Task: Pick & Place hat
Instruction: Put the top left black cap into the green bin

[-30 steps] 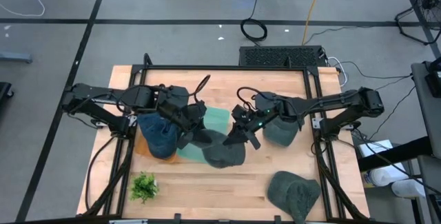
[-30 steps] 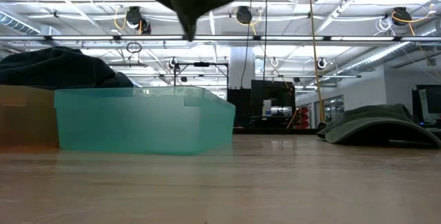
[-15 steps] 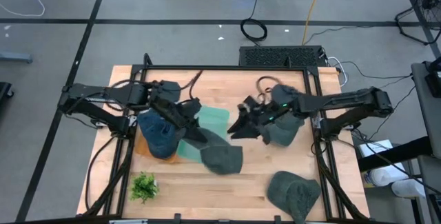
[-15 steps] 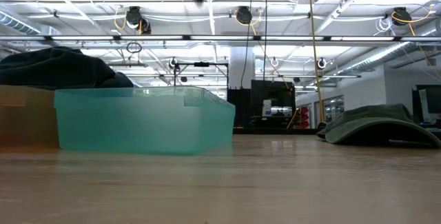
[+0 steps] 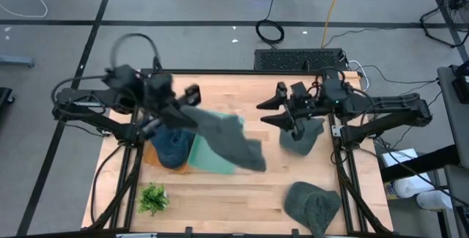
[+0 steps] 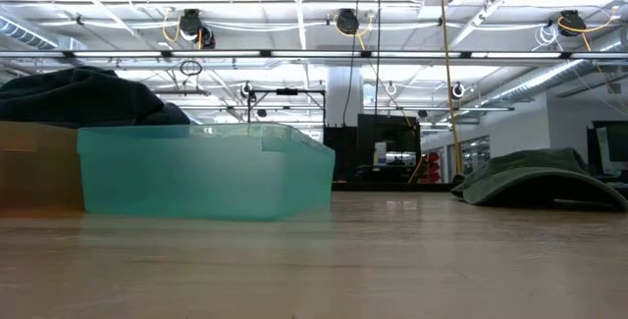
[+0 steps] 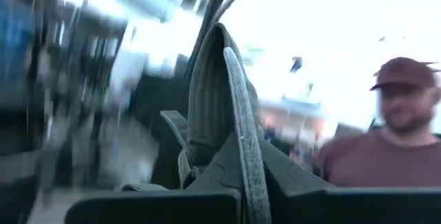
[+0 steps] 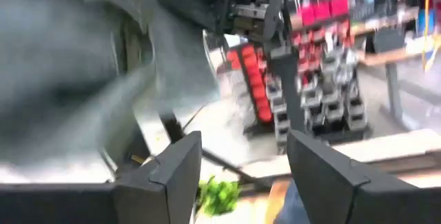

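Left tool (image 5: pixel 192 94), fingers clamped together on the rim of a dark green hat (image 5: pixel 229 141), carries it raised above the teal bin (image 5: pixel 212 157); the cloth trails from the tool down across the bin's opening and is airborne, not yet resting in anything. Right tool (image 5: pixel 272 111), fingers apart and holding nothing, stands clear to the side of the bin away from the left arm, high above a second hat (image 5: pixel 300 140) lying on the tabletop (image 5: pixel 242 194). A third hat (image 5: pixel 313 206) lies near the tabletop's front edge, well apart from the bin. On the bin's other side a blue-grey heap of hats (image 5: pixel 170 147) rests on an orange box (image 5: pixel 152 157), touching the bin. A small green plant (image 5: pixel 152 198) sits in front of that box. Judged progress: the pick is complete and the hat is in transit; lowering and release remain, and two further hats on the tabletop appear still unplaced.
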